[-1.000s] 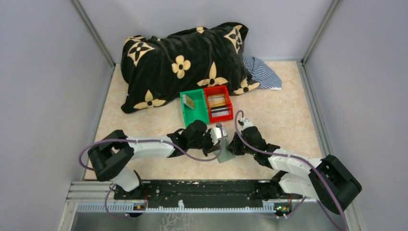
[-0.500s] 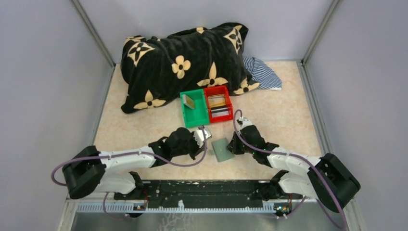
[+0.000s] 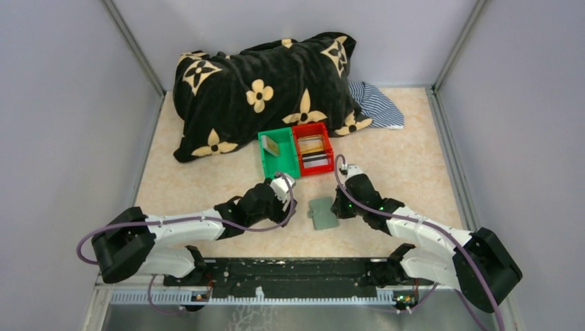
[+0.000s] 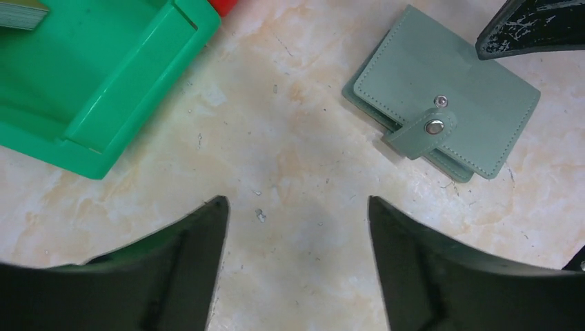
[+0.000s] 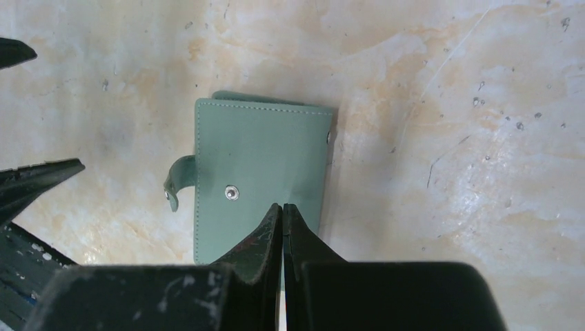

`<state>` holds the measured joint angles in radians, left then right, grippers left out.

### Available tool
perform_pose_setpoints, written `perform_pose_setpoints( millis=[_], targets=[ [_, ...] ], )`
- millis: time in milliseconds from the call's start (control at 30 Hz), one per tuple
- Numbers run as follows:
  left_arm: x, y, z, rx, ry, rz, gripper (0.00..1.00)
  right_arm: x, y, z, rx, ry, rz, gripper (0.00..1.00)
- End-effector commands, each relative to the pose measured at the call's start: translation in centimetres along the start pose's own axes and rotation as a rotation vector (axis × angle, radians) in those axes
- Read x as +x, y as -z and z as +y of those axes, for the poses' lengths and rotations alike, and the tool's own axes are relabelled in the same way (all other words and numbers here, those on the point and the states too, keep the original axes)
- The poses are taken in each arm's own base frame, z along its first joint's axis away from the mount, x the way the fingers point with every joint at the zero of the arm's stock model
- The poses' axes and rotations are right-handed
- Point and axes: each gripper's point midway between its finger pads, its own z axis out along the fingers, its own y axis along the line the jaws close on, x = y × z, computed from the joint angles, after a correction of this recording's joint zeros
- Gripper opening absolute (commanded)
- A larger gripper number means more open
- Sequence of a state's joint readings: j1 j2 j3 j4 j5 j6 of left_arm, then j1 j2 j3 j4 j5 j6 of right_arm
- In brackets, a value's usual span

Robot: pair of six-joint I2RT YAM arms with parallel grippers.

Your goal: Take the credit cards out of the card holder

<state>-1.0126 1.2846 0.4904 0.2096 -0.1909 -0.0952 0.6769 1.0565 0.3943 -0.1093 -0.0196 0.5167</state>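
A flat grey-green card holder (image 3: pixel 322 212) with a snap strap lies folded on the marbled beige worktop (image 3: pixel 414 172) between the two arms, its strap unfastened. The left tool (image 4: pixel 296 207) stands wide and empty near the green plastic bin (image 3: pixel 279 165), which holds a tan card (image 3: pixel 271 145). The right tool (image 5: pixel 283 207) is pinched together, its tips over the holder's edge.

Robot lab test cell: plain grey panel walls (image 3: pixel 62 103) on aluminium posts (image 3: pixel 134 48) box in a marble-look table (image 3: pixel 414 158). Left arm (image 3: pixel 179 224) and right arm (image 3: pixel 421 231) are bolted to a black rail (image 3: pixel 290 270). Staged props: flowered blanket (image 3: pixel 262 89), green bin (image 3: pixel 283 167), red bin (image 3: pixel 330 152).
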Motion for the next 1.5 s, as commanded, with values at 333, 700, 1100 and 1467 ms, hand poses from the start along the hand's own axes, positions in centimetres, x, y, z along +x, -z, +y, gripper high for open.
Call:
perform_pose_setpoints(
  millis=[333,700,1100,1467],
  targets=[
    [-11.9,1.3,-5.1,0.235,0.247,-0.284,1.00,-2.4,0.3,0.8,0.009,0.054,-0.049,0.00],
    [-10.1,2.1,-2.7,0.112,0.305,-0.273,0.94,-3.6,-0.5,4.4,-0.061,0.112,-0.053,0.00],
    [-8.2,3.5,-0.3,-0.008,0.429,-0.248,0.98,-3.0,-2.0,7.9,-0.097,0.187,-0.017,0.00],
    [-7.2,3.8,0.2,-0.039,0.473,-0.238,0.96,-0.7,-3.0,10.3,-0.149,0.193,0.028,0.00]
  ],
)
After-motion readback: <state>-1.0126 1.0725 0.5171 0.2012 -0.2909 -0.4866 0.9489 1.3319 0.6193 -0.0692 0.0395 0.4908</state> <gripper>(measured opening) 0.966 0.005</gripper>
